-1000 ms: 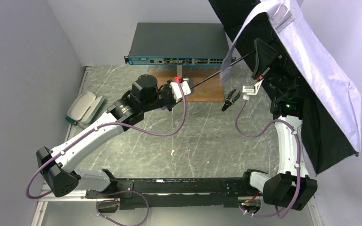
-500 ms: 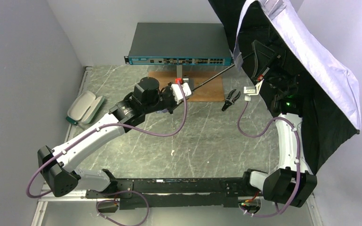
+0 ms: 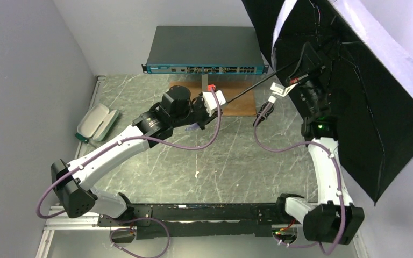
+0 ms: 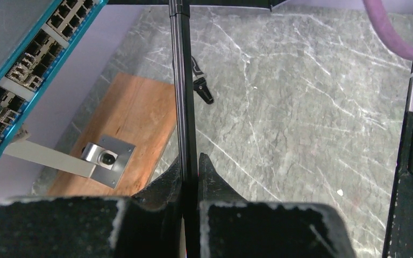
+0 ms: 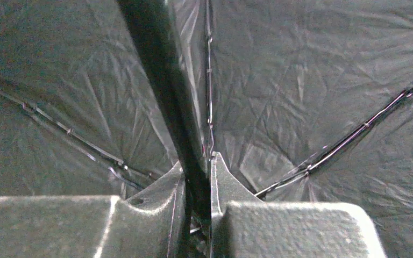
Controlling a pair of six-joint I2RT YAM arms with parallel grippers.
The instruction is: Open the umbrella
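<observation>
The umbrella's canopy is spread at the far right, with the black lining facing me and the pale lavender outer fabric along its edge. Its thin dark shaft runs from the canopy down-left. My left gripper is shut on the lower shaft, which passes straight between the fingers in the left wrist view. My right gripper is inside the canopy, shut on the dark shaft among the ribs. A pale lavender piece shows under the left gripper, perhaps the handle.
A network switch stands at the back. A wooden board with a metal fitting lies under the shaft. A pair of black-handled pliers lies on the marble table. A grey-green oval case lies at the left, by the wall.
The canopy has spread much wider. My right gripper has shifted a little and turned, still inside the canopy. My left arm has shifted a little right, still holding the shaft.
</observation>
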